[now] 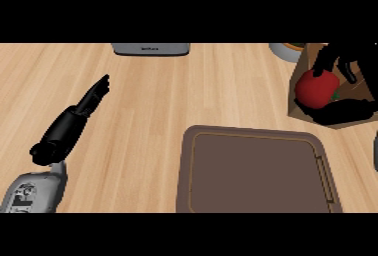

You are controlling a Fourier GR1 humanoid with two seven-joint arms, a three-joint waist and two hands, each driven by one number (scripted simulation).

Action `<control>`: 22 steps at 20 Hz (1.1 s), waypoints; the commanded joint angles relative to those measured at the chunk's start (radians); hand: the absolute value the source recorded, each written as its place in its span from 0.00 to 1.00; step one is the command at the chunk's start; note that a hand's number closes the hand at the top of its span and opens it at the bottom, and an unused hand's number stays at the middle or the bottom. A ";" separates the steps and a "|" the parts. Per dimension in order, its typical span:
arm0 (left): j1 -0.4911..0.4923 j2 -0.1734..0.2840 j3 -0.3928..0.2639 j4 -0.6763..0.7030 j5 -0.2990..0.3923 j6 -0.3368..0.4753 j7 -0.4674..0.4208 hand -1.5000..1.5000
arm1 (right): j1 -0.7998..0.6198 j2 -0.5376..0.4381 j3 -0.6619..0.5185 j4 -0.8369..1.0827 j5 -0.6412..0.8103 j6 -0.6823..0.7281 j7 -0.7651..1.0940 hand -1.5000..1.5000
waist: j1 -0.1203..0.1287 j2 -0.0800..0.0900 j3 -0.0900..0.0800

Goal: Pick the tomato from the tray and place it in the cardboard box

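Over the cardboard box [353, 95] — tomato [316, 90] within the right hand [347, 60].

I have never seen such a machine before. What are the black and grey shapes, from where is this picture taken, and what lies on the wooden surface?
The picture is taken from the robot's head, looking steeply down at a wooden counter. The grey tubes are its forearms, and the black shapes are its hands.

The left hand shows at the left, open with straight fingers, holding nothing. The right hand is at the upper right, its fingers curled round a red tomato, over the brown cardboard box.

In the lower middle lies a dark brown tray, with nothing on it. At the top edge you see part of a grey appliance, and part of a round pale object near the box; I cannot tell what that is.
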 commanded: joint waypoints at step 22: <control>-0.028 -0.013 -0.002 0.015 -0.006 -0.012 -0.001 0.50 | -0.359 -0.395 0.174 1.134 0.311 0.150 -0.666 0.00 | 0.026 0.010 0.001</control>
